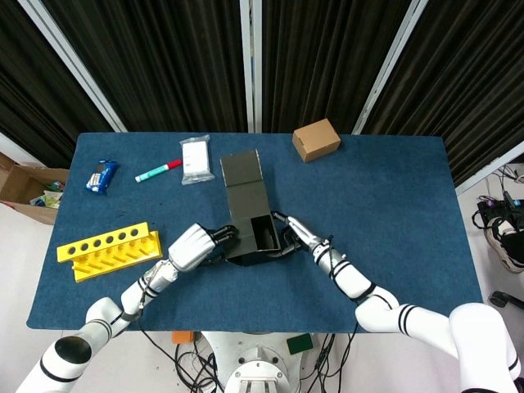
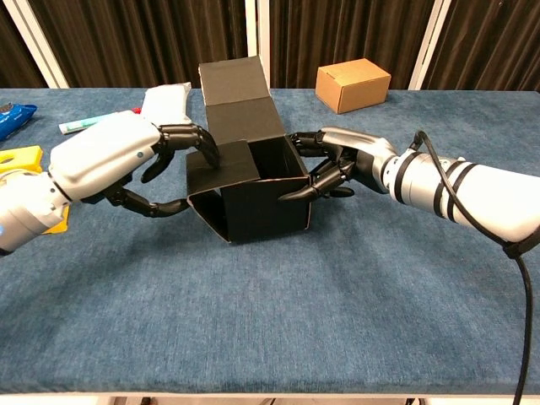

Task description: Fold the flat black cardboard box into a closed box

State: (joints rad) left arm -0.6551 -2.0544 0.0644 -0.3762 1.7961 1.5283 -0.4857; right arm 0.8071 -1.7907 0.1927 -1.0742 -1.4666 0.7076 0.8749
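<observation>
Box [image 2: 253,190] sits mid-surface, half folded, black cardboard with the top open and the long lid flap [image 2: 239,99] sticking up and back toward the curtains. Both robot hands are on it. Left robot hand [image 2: 126,156] grips the left side, fingers [image 2: 196,139] curled over a side flap that's pushed down and in over the opening, thumb hooked around the lower flap at that corner. Right robot hand [image 2: 342,160] holds the right wall, fingertips [image 2: 297,192] pressed against the front edge and the rest wrapped around the back corner. From the head view the box [image 1: 255,233] looks slightly twisted relative to the surface [image 1: 393,205] edge, open end toward the robot.

Other stuff around: small brown carton [image 1: 316,139] at the far edge to the right, white packet [image 1: 196,159] and a marker [image 1: 158,170] far left of the box, blue wrapper [image 1: 101,175] further left, yellow rack [image 1: 108,250] near the left edge.
</observation>
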